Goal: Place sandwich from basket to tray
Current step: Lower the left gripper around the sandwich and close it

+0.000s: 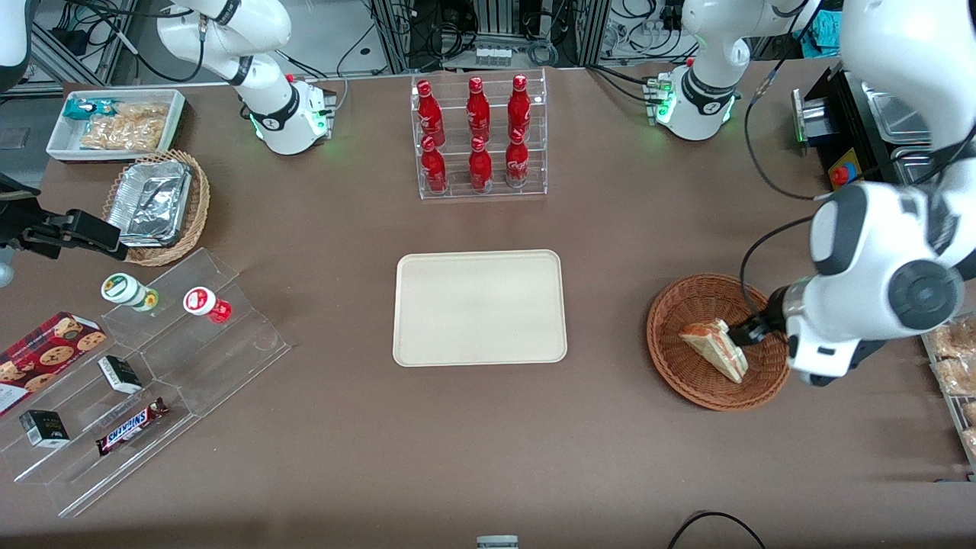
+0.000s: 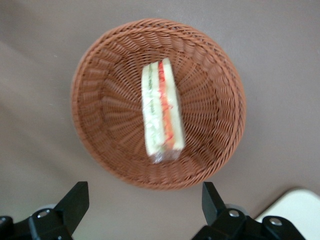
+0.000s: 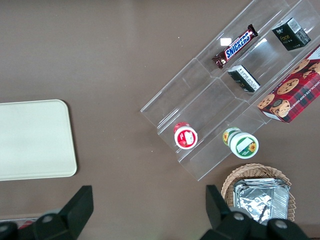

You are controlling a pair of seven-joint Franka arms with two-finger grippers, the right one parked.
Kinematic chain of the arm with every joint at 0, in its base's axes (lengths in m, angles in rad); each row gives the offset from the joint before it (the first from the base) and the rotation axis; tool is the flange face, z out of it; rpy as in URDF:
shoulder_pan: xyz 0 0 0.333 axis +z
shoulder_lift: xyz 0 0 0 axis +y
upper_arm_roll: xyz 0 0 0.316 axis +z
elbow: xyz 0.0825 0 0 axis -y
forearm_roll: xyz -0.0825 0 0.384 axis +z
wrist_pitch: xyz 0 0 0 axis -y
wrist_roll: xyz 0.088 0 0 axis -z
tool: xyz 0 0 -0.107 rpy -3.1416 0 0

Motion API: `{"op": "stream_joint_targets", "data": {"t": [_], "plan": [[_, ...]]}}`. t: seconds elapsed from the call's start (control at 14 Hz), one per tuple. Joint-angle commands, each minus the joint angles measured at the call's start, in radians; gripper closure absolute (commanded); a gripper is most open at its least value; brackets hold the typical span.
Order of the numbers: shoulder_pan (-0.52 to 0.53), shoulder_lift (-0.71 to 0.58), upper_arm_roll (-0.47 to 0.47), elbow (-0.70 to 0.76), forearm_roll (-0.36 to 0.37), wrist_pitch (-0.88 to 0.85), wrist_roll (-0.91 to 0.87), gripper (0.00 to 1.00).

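The sandwich [image 1: 715,348], a wrapped wedge of white bread with red and green layers, lies in the round reddish-brown wicker basket [image 1: 671,358] toward the working arm's end of the table. My left gripper [image 1: 751,332] hovers over the basket's edge, beside the sandwich, open and empty. In the left wrist view the sandwich [image 2: 161,112] lies across the middle of the basket [image 2: 100,100], and my gripper [image 2: 144,200] has its fingers spread wide, clear of the rim. The cream-beige tray [image 1: 479,307] lies flat at the table's middle and bears nothing; its corner also shows in the left wrist view [image 2: 295,210].
A clear rack of red bottles [image 1: 479,137] stands farther from the front camera than the tray. Toward the parked arm's end are a clear stepped stand with snacks [image 1: 145,381], a tan basket with foil containers [image 1: 156,206] and a white bin [image 1: 114,122]. Packaged pastries [image 1: 953,358] lie by the working arm.
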Motion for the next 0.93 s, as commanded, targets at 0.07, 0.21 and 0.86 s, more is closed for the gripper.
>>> {"op": "stream_joint_targets", "data": {"t": [0.07,0.21,0.86], "plan": [[0.004,0.062,0.004,0.001,0.02,0.062,-0.081,0.0],[0.008,0.074,0.007,-0.062,0.021,0.141,-0.082,0.0],[0.014,0.091,0.01,-0.277,0.021,0.416,-0.145,0.39]]}}
